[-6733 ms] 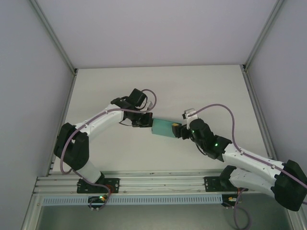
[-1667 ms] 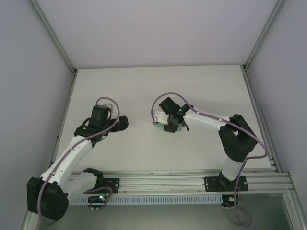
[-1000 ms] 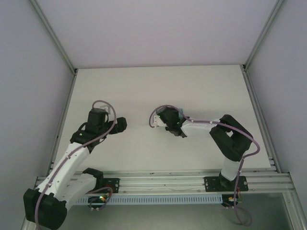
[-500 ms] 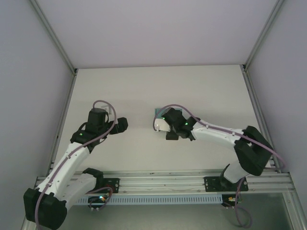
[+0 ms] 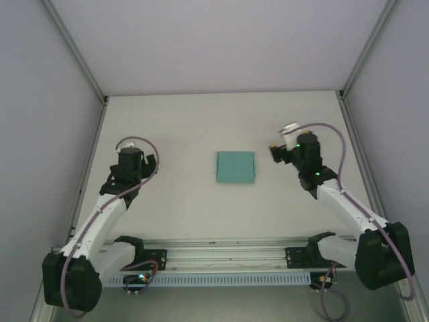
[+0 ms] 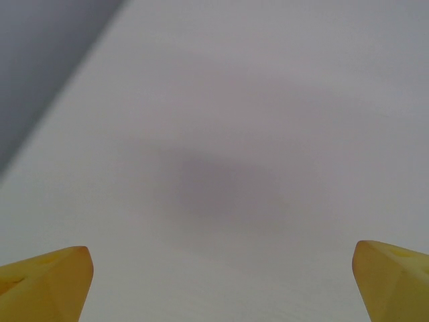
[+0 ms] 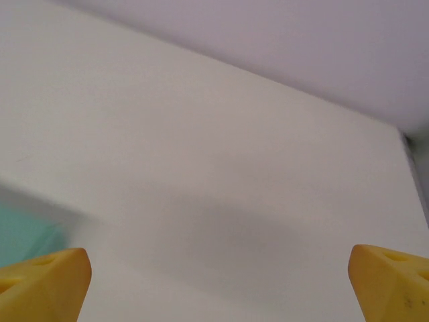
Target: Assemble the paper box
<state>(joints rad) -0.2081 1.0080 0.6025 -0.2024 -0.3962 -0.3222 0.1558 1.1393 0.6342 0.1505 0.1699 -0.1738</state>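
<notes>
The paper box [image 5: 235,167] is a small shallow teal-green rectangle lying flat on the middle of the white table, with nothing touching it. My right gripper [image 5: 281,149] hovers to its right, clear of it, open and empty. In the right wrist view its yellow fingertips [image 7: 43,282] stand far apart over bare table, and a corner of the paper box [image 7: 20,235] shows at the left edge. My left gripper [image 5: 144,166] is well to the left of the box, also open. Its yellow fingertips [image 6: 47,282] sit wide apart with only table between them.
White walls with metal corner posts [image 5: 74,57] close in the table on the left, back and right. An aluminium rail [image 5: 221,251] carrying both arm bases runs along the near edge. Purple cables [image 5: 328,131] loop over each wrist.
My right gripper opened fully, let go of the box and pulled away to the right. The box now lies uncovered at the middle. My left arm drew back far to the left.
</notes>
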